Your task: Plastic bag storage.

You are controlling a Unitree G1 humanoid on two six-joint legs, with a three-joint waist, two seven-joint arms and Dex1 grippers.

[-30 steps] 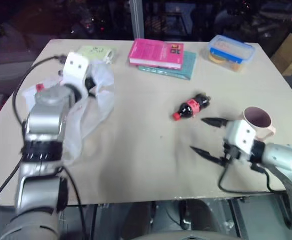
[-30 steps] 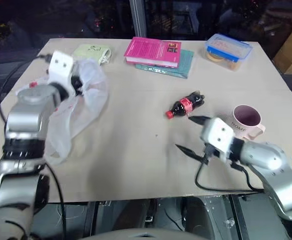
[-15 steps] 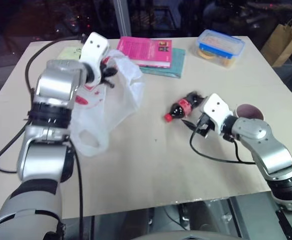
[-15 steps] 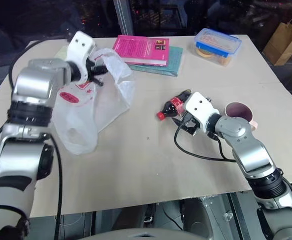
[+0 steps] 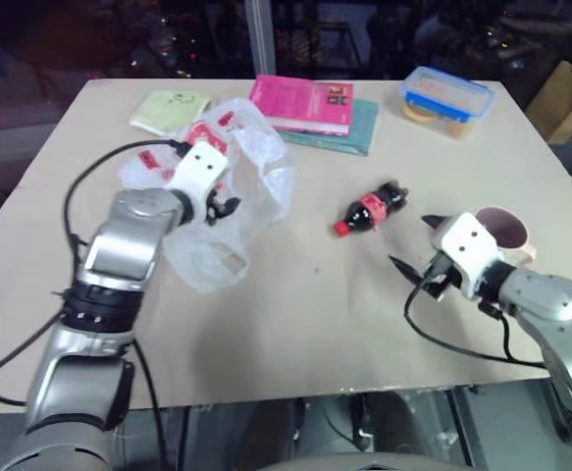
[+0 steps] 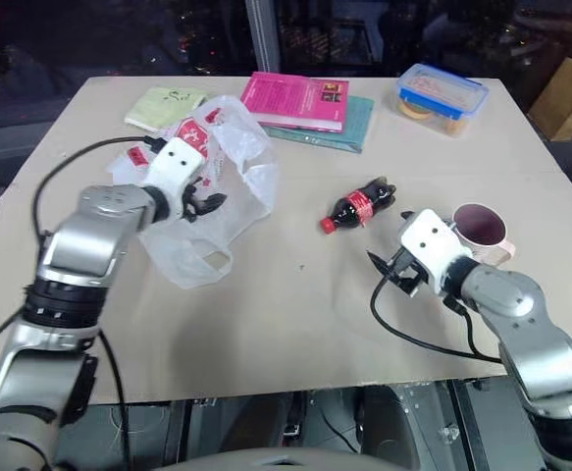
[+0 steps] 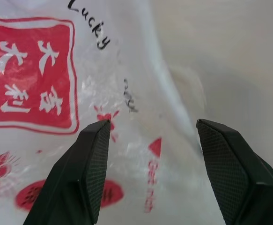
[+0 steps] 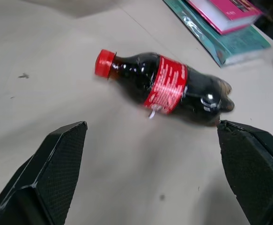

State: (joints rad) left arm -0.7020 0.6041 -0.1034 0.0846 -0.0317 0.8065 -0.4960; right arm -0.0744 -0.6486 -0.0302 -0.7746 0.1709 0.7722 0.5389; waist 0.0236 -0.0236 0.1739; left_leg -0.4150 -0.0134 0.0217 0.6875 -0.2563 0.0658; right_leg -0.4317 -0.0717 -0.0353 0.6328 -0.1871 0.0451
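Beige tabletop [image 5: 295, 324] holds our plastic bag [image 5: 236, 186] crumpled at ten o'clock, lying directly under our left gripper [image 5: 225, 208] (fingers spread, holding nothing), far nearer than the wide-spread right gripper [image 5: 418, 250].

My left end effector [image 5: 229, 204] sits over the crumpled plastic bag [image 5: 256, 177] in the upper left of the frame, fingers apart. My right end effector [image 5: 415, 243], at the right, is spread wide above the table [image 5: 295, 314], just below the lying cola bottle [image 5: 372, 208] and beside the mug [image 5: 504, 232].
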